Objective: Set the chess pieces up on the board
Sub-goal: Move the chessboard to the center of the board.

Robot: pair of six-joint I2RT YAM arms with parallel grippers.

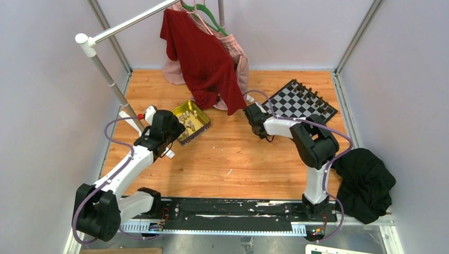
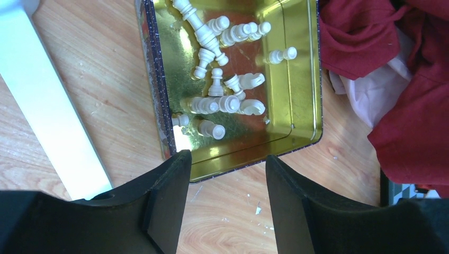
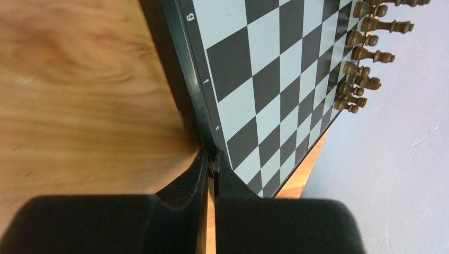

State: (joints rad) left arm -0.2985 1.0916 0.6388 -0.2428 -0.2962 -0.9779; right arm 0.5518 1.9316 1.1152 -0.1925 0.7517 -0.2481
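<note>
**Two-arm set-up, pieces not yet sorted.** The left gripper [image 2: 226, 164] is hovering over the near edge of the gold tin [image 2: 299, 106], with its jaws standing moderately apart and holding nothing. The left arm is reaching forward and inward, wrist tilting downward. The cream chess pieces [image 2: 217, 100] are lying tumbled in the tin, several touching one another. The dark chess pieces [image 3: 365, 53] are standing in rows along the far side of the board [image 3: 265, 79], which is lying flat on the table [image 1: 238, 159] beside a red garment [image 1: 204, 58]. The right gripper [image 3: 213, 159] is sitting low with its jaws nearly closed and its tips at the board's near border, the arm folding at the elbow. The tips are pinching the board's near border. The pieces are probably handling as light, rigid, smooth and prone to rolling, so each is best being pinched across its narrow stem, choosing one lying apart from its neighbours
</note>
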